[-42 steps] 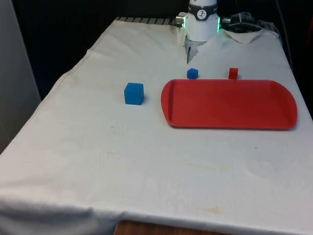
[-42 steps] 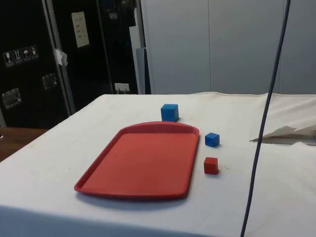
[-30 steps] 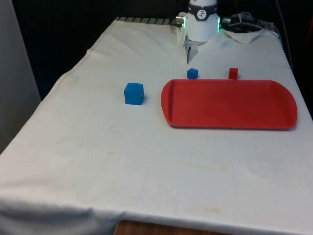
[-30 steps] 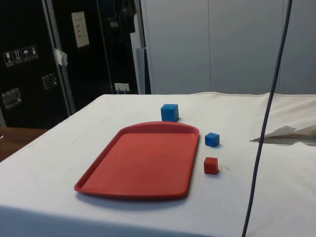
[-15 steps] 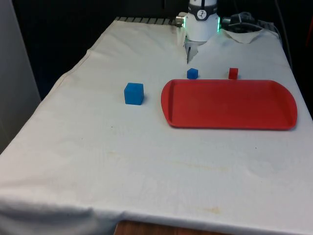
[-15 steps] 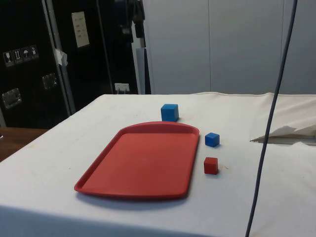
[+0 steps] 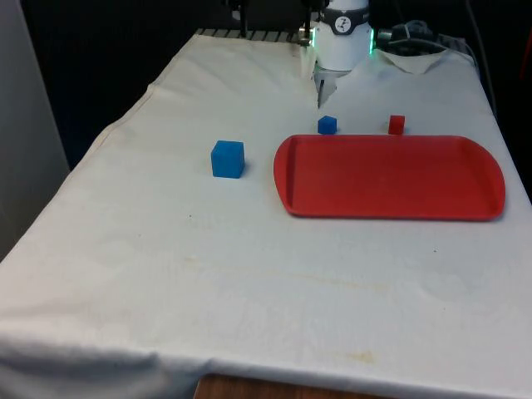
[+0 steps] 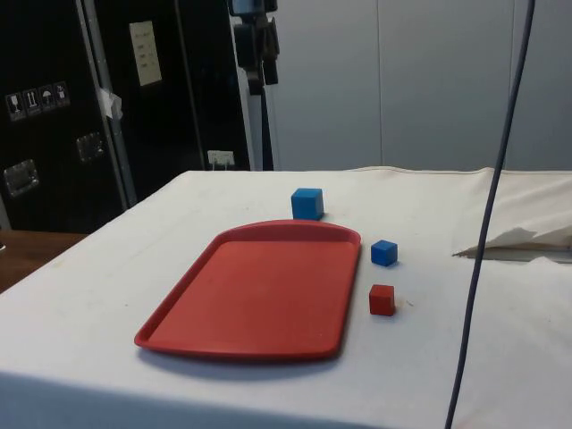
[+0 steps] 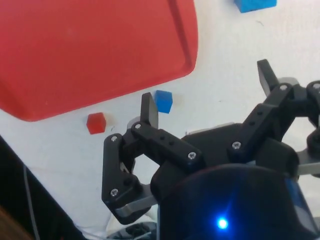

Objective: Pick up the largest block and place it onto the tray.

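The largest block, a blue cube (image 7: pixel 228 159), sits on the white cloth to the front view's left of the red tray (image 7: pixel 389 176). In the side view this large blue block (image 8: pixel 307 204) rests just beyond the tray's (image 8: pixel 259 295) far end. My gripper (image 8: pixel 256 67) hangs high above the table, well above that block. Seen from the wrist, the gripper (image 9: pixel 207 92) is open with nothing between its fingers (image 9: pixel 149 110); far below lie the tray (image 9: pixel 90 45) and the large blue block (image 9: pixel 255 4).
A small blue block (image 7: pixel 327 125) and a small red block (image 7: pixel 396 125) lie just beyond the tray's far long edge. A black cable (image 8: pixel 487 223) hangs down near the robot's end. Crumpled white cloth (image 8: pixel 527 241) lies there too.
In the side view the gripper has come further into the picture at the top, moving rightward and a little lower. The hanging cable has shifted. The blocks and tray have not moved.
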Tool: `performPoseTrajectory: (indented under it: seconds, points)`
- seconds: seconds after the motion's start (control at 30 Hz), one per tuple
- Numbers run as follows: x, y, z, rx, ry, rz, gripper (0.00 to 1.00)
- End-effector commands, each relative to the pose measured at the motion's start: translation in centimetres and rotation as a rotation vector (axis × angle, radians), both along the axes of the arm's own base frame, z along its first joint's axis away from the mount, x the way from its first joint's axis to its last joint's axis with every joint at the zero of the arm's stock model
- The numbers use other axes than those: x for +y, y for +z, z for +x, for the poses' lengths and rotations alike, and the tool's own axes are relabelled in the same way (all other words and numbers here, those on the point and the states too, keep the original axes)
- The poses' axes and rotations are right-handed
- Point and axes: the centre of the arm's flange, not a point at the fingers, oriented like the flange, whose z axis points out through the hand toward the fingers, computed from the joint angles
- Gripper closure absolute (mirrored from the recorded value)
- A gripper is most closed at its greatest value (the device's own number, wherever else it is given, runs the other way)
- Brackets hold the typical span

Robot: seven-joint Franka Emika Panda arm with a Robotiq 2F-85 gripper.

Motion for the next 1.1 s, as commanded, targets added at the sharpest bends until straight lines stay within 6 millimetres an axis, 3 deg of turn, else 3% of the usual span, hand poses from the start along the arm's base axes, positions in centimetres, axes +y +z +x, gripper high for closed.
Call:
performPoseTrajectory:
  seconds: [0.0, 1.07]
  points:
    - [-0.5, -0.3, -0.2, -0.015, 0.005, 0.001, 0.00]
    - [-6.6, -7.2, -2.1, -0.080, -0.017, -0.053, 0.00]
